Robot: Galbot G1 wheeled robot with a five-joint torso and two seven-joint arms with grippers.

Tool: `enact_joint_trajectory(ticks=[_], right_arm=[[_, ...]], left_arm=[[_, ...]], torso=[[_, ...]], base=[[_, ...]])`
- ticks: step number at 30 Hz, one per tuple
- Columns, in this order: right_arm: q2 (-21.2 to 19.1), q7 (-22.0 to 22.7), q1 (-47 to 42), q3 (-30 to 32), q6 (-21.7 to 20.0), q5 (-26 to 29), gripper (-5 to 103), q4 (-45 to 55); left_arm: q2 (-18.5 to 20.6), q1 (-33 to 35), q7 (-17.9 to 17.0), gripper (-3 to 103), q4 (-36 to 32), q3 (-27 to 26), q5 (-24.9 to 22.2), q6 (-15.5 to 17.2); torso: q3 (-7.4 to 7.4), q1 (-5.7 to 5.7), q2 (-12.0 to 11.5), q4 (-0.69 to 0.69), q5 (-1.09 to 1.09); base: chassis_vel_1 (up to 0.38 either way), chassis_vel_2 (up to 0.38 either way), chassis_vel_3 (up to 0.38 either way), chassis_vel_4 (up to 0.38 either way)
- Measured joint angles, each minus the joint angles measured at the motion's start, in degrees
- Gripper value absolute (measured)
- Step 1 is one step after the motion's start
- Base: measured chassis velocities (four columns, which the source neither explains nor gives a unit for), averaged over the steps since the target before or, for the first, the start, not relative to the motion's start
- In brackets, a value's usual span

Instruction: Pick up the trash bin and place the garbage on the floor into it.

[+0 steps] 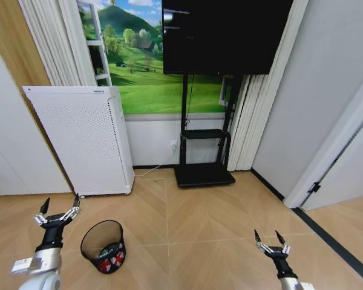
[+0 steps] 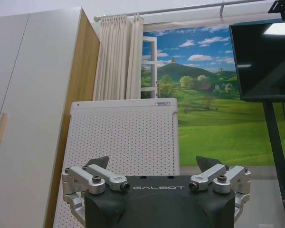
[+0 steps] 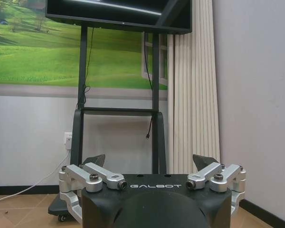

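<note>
From the head camera I see the trash bin (image 1: 103, 246) standing on the floor (image 1: 199, 223) low on my left side, tilted a little, with a red-and-white wrapper (image 1: 112, 258) lying inside it near the bottom. My left end effector (image 1: 58, 208) hovers just beside the bin, off its outer left rim and apart from it, its fingers spread wide and holding nothing. My right end effector (image 1: 270, 237) hangs over bare flooring well off to the right, also spread and empty. Behind the bin stands a white perforated box appliance (image 1: 85, 139) against the wall, and farther back a black TV stand (image 1: 202, 157) under a dark screen (image 1: 224, 33). Through the left wrist camera, the left end effector (image 2: 154, 166) faces that white appliance (image 2: 123, 137); through the right wrist camera, the right end effector (image 3: 151, 161) faces the TV stand (image 3: 80, 137).
</note>
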Motion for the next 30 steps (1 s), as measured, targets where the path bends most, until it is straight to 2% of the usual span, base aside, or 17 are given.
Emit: enact_joint_trajectory(ticks=[12, 26, 30], right_arm=[[1.22, -0.06, -0.31, -0.15, 0.25, -0.12, 100, 0.51], [2.43, -0.20, -0.23, -0.22, 0.55, -0.86, 100, 0.40], [2.41, -0.40, -0.30, -0.02, 0.86, -0.91, 100, 0.08]], left_arm=[[-2.44, 1.49, -0.40, 100, -2.89, -0.14, 0.68, 1.18], [-3.02, 1.38, -0.71, 100, -3.42, 0.08, 0.77, 2.08], [-3.22, 1.25, -0.92, 100, -3.69, 0.27, 0.57, 2.55]], torso=[[1.97, 0.95, 2.91, 0.00, -0.01], [3.85, 1.87, 5.73, 0.00, -0.01], [5.02, 2.43, 7.44, 0.00, -0.01]], base=[[0.000, 0.000, 0.000, 0.000], [0.000, 0.000, 0.000, 0.000], [0.000, 0.000, 0.000, 0.000]])
